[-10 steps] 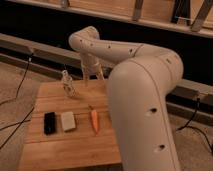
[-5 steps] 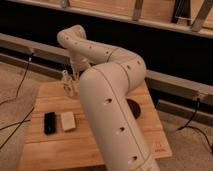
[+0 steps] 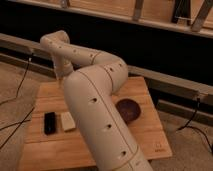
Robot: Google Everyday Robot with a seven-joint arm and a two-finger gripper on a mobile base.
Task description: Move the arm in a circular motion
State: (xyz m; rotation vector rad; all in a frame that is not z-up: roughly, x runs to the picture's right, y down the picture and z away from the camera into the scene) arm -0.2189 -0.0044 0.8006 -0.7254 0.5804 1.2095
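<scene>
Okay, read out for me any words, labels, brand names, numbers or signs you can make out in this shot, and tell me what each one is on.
No text can be read anywhere.
Wooden table: a small dark mark near its front right corner, too small to read.
The arm: only dark screw holes, no lettering.
Black block, pale block, dark red round object: no markings visible.
The gripper is hidden behind the arm, out of sight.

Your arm [image 3: 95,107] crosses the wooden table [image 3: 150,135] from the front edge up to the back-left corner. The gripper is behind the arm there, out of sight. Near the left edge lies a black block [image 3: 49,122], with a pale block [image 3: 67,121] just right of it. A round bowl [image 3: 128,109] sits right of the arm, mid-table. Cables [image 3: 20,82] run on the floor to the left.
</scene>
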